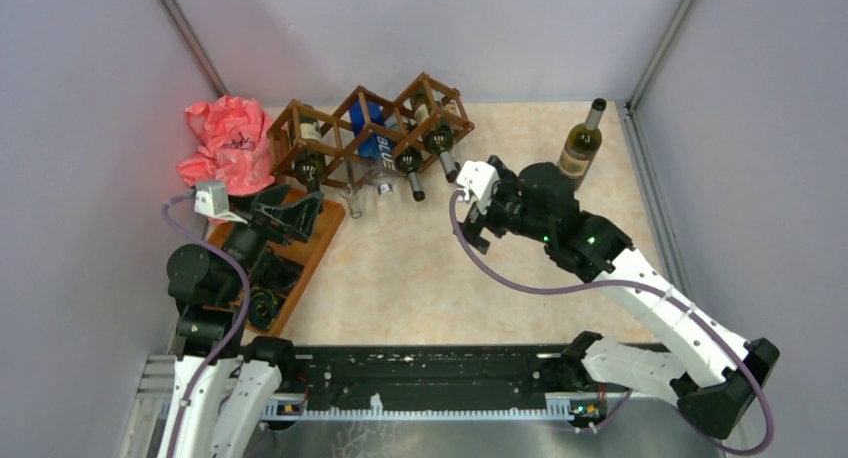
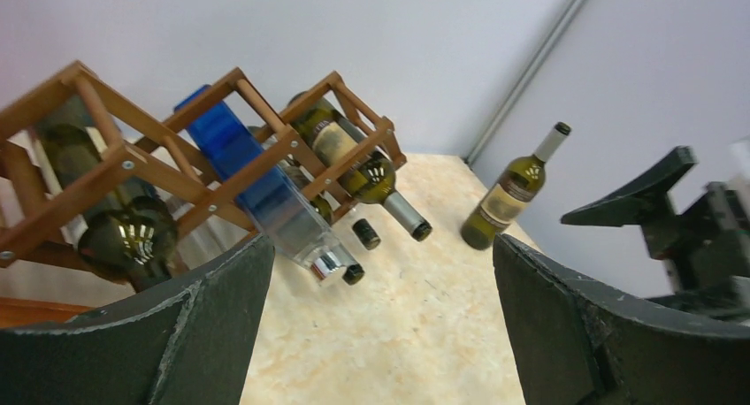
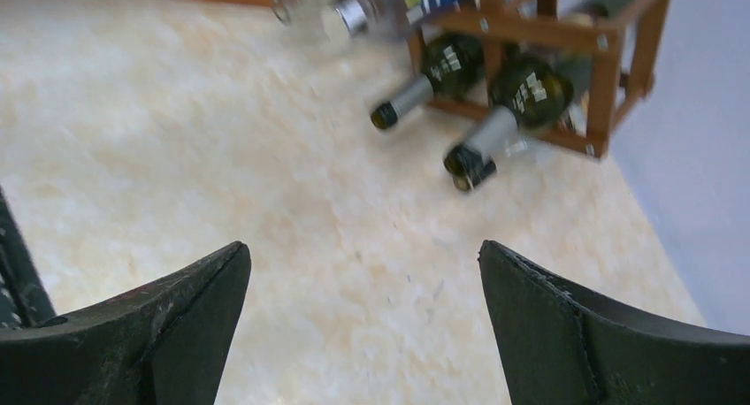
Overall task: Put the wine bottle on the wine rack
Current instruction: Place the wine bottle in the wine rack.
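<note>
The wine bottle (image 1: 581, 143) stands upright at the back right of the table, green glass with a tan label; it also shows in the left wrist view (image 2: 508, 194). The wine rack (image 1: 345, 118), a dark brown lattice, stands at the back and holds several bottles lying with their necks forward. The rack also shows in the left wrist view (image 2: 285, 141) and the right wrist view (image 3: 610, 69). My right gripper (image 1: 468, 216) is open and empty over the table, between the rack and the bottle, touching neither. My left gripper (image 1: 293, 216) is open and empty, left of the rack's front.
A crumpled pink bag (image 1: 225, 143) lies at the back left. A flat brown tray (image 1: 318, 246) with dark items sits under the left arm. A blue-labelled clear bottle (image 1: 378, 146) sticks out of the rack's middle cell. Grey walls close the back and both sides.
</note>
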### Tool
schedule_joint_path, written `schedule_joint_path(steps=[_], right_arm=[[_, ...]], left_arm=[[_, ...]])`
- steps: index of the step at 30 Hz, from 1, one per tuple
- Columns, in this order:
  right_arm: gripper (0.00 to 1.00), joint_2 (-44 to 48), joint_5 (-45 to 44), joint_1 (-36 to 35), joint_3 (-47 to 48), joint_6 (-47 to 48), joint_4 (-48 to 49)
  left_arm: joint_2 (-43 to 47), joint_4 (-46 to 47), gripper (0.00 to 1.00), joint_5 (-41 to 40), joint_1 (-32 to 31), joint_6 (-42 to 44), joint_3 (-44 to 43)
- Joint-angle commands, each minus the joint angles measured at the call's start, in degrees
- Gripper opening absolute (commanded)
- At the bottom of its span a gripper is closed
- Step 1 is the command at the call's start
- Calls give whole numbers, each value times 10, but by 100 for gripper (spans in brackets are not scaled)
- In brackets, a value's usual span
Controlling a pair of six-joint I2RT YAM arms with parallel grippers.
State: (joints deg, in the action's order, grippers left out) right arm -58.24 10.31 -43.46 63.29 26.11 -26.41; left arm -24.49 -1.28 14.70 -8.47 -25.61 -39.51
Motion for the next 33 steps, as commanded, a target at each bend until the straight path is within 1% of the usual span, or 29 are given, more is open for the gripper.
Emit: schedule_joint_path(steps=[1,5,8,12,15,19,22,28,33], right_arm=[[98,29,-24,70,-31,19,-39],[98,0,-28,129,-30,19,-84],[98,-27,-23,163,-18,13,-99],[98,-42,-2,206,-19,-13,-71],[98,-41,38,233,-52,-41,-28],[98,-39,40,237,-120,-60,51],[98,-43,44,238,-149,-76,95],[98,-76,98,246,-167,-136,150],[98,-115,127,252,-153,-159,159]], left_arm=[[0,-8,99,42,3,-45,2],[-10,-27,99,46,3,-37,-8],[-14,-46,99,47,3,-27,-17],[-11,-65,99,45,3,-17,-23],[-10,-69,99,46,3,-13,-19],[-13,-79,99,55,3,-7,-20],[-13,-86,99,66,3,-4,-22],[1,-87,99,94,3,-31,-12],[22,-73,99,101,3,-51,10]])
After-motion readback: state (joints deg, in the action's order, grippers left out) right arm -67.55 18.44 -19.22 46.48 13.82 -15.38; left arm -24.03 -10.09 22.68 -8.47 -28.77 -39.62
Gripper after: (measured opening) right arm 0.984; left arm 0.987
